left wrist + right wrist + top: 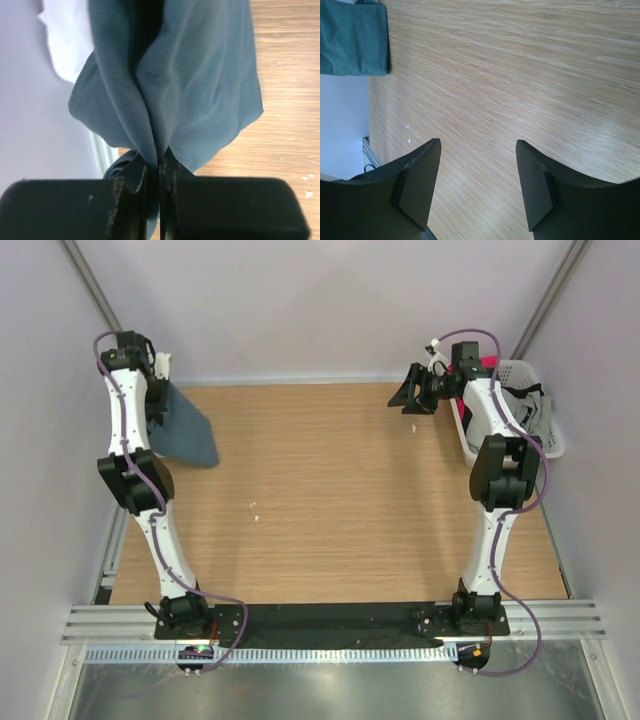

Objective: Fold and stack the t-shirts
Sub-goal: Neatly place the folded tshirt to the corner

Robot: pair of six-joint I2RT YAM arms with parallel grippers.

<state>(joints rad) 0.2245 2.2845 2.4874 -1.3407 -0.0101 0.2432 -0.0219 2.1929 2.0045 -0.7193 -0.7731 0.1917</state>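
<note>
Top external view has the slate-blue t-shirt (188, 432) at the far left corner of the worktop (330, 500), hanging in a bunched drape from my left arm (125, 430). On the left wrist view the left jaws are pressed together on a gathered fold of that t-shirt (200, 90), and the cloth fills about a third of the picture. Whether its lower edge touches the worktop I cannot tell.

The right jaws stand spread and hold nothing, above the far right part of the worktop and facing across it. Just off the worktop's far right edge sits a white basket (535, 430). My right arm (490, 440) crosses in front of it, so I can make out only some of its contents. A few white specks (255, 508) lie near the worktop's middle.
</note>
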